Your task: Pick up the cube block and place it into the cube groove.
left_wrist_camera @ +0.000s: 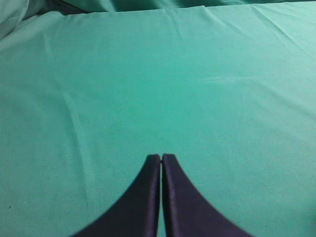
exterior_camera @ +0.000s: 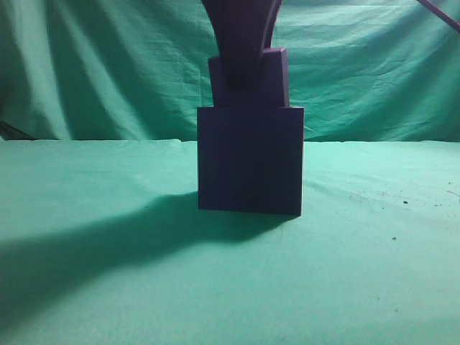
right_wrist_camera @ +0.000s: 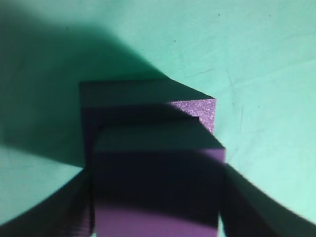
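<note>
The cube groove (exterior_camera: 250, 159), a large dark navy-purple box, stands mid-table on the green cloth. The smaller purple cube block (exterior_camera: 279, 79) is right above it, its lower edge meeting the groove's top rim. My right gripper (exterior_camera: 243, 80) comes down from above and is shut on the block. In the right wrist view the block (right_wrist_camera: 155, 163) fills the space between my right gripper's dark fingers (right_wrist_camera: 155, 210), with the groove's rim (right_wrist_camera: 197, 106) just beyond it. My left gripper (left_wrist_camera: 161, 157) is shut and empty over bare cloth.
Green cloth (exterior_camera: 374, 259) covers the table and hangs as a backdrop. A thin dark bar (exterior_camera: 440, 14) crosses the top right corner. A broad shadow lies left of the groove. Small dark specks dot the cloth at right.
</note>
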